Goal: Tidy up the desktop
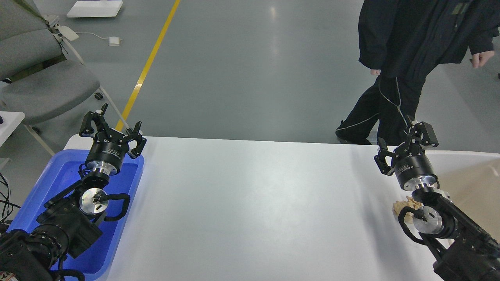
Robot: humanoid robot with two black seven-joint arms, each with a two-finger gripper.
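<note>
A blue plastic tray (pixel 129 203) sits at the counter's 9 o'clock end, its long side running from 7 toward 1 o'clock; what shows of its floor is bare blue, though the left arm covers much of it. At the 3 o'clock end a beige plastic bin (pixel 474 183) lies partly out of view; its visible inside shows only plain cream wall and floor. Just beside the bin's near-left corner, half hidden behind the right arm's wrist, lies a small pale, lumpy thing (pixel 402 205) that I cannot identify, and I cannot tell whether it rests in the bin or on the counter.

The white counter (pixel 250 203) fills the middle of the view, its long axis running 9 to 3 o'clock, its far edge straight across and a rounded corner showing at 10 o'clock. The broad stretch between the two containers is smooth white with soft reflections.

The left gripper (pixel 117 124) hangs above the tray's far end with its fingers spread wide apart, holding nothing. The right gripper (pixel 404 141) hangs over the bin's far-left corner, fingers likewise parted and empty.

Beyond the counter, at 1 o'clock, a person in dark clothes (pixel 406 58) stands on the grey floor (pixel 254 58). A yellow floor line (pixel 150 62) runs toward 12 o'clock, and a grey office chair (pixel 43 82) stands at 10 o'clock
</note>
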